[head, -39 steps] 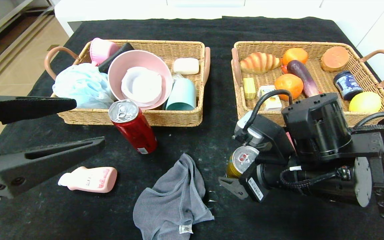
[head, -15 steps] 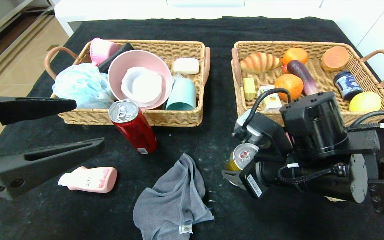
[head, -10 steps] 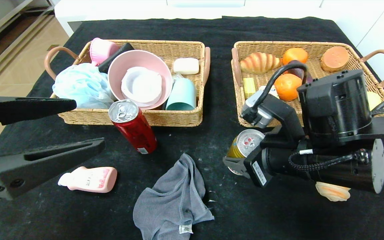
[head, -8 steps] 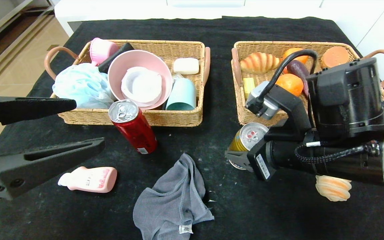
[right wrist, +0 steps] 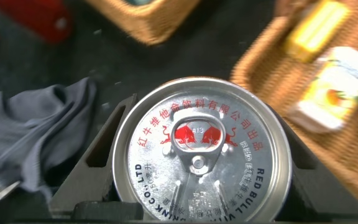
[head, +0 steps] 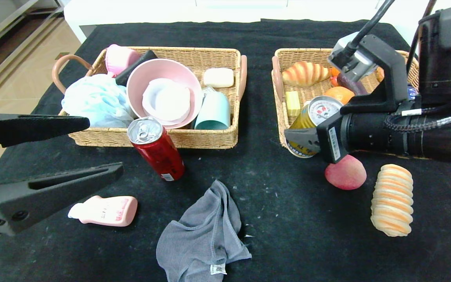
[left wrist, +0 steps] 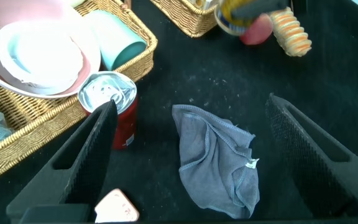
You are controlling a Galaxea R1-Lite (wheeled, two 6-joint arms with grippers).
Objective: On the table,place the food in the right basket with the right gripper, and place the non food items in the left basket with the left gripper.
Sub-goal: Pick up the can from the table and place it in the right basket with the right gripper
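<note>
My right gripper (head: 307,131) is shut on a gold drink can (head: 311,121) and holds it up over the near left corner of the right basket (head: 280,84). The can's silver lid (right wrist: 201,152) fills the right wrist view, between the two fingers (right wrist: 98,168). My left gripper (head: 57,149) is open and empty at the left edge, above a pink bottle (head: 106,210). A red can (head: 156,149) stands in front of the left basket (head: 217,139). A grey cloth (head: 204,235) lies at the front middle and shows between the left fingers (left wrist: 219,158).
A peach (head: 345,175) and a ribbed bread roll (head: 392,205) lie on the black table in front of the right basket. The right basket holds a croissant (head: 304,73), oranges and small packs. The left basket holds a pink bowl (head: 165,92), blue sponge, soap and teal cup.
My right gripper has lifted the gold can off the table and carried it up and back to the right basket's near left corner. The peach and bread roll are uncovered. The left arm stayed still.
</note>
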